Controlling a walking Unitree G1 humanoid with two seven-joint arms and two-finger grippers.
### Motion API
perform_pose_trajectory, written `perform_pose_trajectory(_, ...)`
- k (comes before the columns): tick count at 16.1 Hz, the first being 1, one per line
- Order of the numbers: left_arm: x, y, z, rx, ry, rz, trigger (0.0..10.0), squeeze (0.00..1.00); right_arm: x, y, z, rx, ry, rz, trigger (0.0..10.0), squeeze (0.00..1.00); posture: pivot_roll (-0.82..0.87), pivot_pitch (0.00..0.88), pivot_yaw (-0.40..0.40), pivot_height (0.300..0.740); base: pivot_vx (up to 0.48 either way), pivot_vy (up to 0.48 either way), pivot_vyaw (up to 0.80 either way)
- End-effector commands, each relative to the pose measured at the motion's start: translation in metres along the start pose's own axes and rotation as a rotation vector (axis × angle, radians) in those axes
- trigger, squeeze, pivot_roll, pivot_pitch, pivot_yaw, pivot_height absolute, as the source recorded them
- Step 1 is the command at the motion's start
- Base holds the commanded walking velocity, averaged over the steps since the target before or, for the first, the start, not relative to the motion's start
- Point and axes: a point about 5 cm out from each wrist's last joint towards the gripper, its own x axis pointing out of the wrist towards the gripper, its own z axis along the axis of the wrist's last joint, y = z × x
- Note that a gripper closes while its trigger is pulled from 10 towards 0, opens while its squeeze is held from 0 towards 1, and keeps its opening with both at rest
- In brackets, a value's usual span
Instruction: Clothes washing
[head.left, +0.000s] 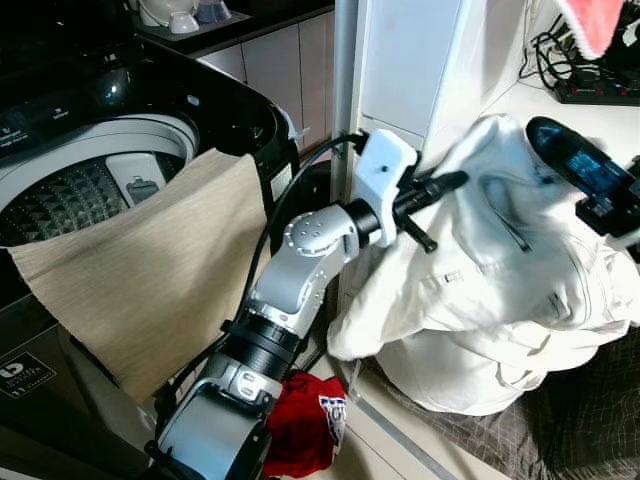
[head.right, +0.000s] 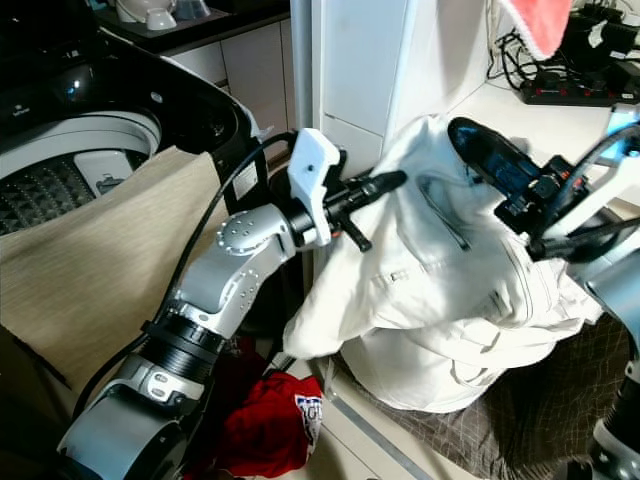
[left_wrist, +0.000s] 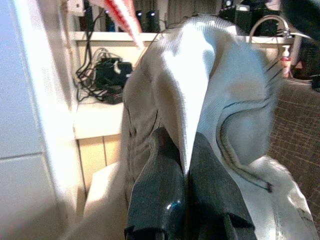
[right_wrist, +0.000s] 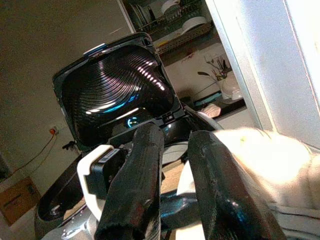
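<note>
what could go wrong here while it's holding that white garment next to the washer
The left pincer pinches just a narrow fold of the white garment, so the heavy bundle may slip free. Its hem hangs low by the red cloth on the floor and could drag or snag there. The beige cloth draped over the washer rim covers part of the opening and might get pushed in or catch the load.

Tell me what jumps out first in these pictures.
A big white garment is bunched up in the middle, with the left claw shut on a fold of it. To the robot's left, a beige cloth drapes over the rim of the open washing machine.
</note>
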Motion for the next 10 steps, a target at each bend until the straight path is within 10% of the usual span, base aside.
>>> perform_pose_trajectory(1, 0.003, 0.004, 0.011, 0.017, -0.042, 0.017, 0.0, 0.00, -0.001, 0.005, 0.006, -0.049, -0.011, -0.004, 10.0, 1.00, -0.18, 0.000, 0.043, 0.740, 0.000, 0.000, 0.00)
perform_pose_trajectory(2, 0.003, 0.006, 0.012, 0.020, -0.046, 0.032, 0.0, 0.00, -0.001, 0.004, 0.006, -0.070, -0.009, -0.029, 10.0, 1.00, -0.18, 0.000, 0.044, 0.740, 0.000, 0.000, 0.00)
perform_pose_trajectory(3, 0.002, 0.010, 0.013, 0.026, -0.054, 0.064, 0.0, 0.00, -0.002, 0.005, 0.006, -0.081, -0.011, -0.022, 10.0, 0.00, -0.18, 0.000, 0.045, 0.740, 0.000, 0.000, 0.00)
perform_pose_trajectory(6, -0.016, 0.049, 0.028, 0.150, -0.042, 0.250, 0.0, 0.00, -0.003, 0.019, -0.011, -0.170, 0.142, 0.015, 10.0, 0.00, -0.18, 0.000, 0.050, 0.740, 0.000, 0.000, 0.00)
perform_pose_trajectory(10, -0.073, 0.140, 0.108, 0.594, 0.103, 0.545, 0.0, 0.00, 0.002, 0.029, -0.052, -0.247, 0.385, 0.033, 10.0, 0.00, -0.17, 0.000, 0.047, 0.740, 0.000, 0.000, 0.00)
